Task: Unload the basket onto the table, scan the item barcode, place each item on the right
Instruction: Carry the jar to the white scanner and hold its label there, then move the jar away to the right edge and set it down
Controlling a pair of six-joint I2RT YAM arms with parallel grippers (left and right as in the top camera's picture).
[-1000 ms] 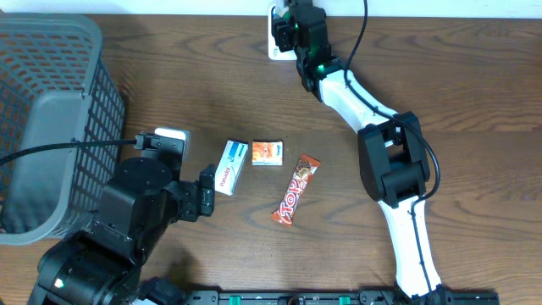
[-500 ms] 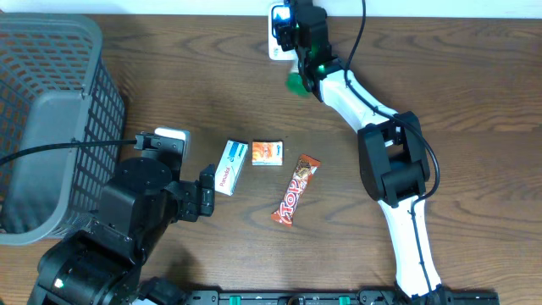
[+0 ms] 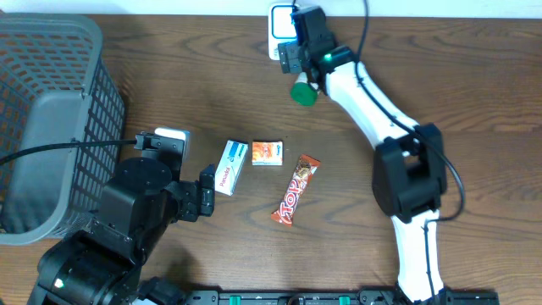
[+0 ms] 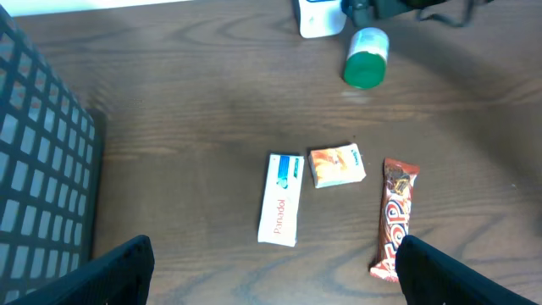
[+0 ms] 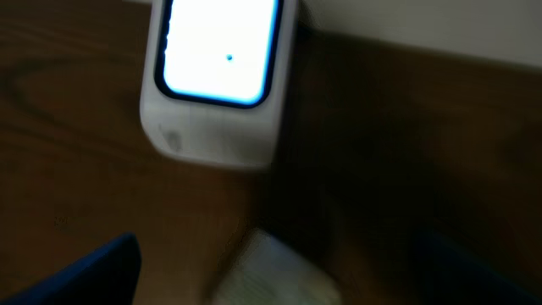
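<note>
We see right gripper spread wide at desk far edge, by scanner; green-capped bottle lies loose beside it. Left gripper wide, holding nothing.

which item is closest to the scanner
The green-capped bottle, just next to the scanner; the white box, orange box and candy bar sit together farther away.
</note>
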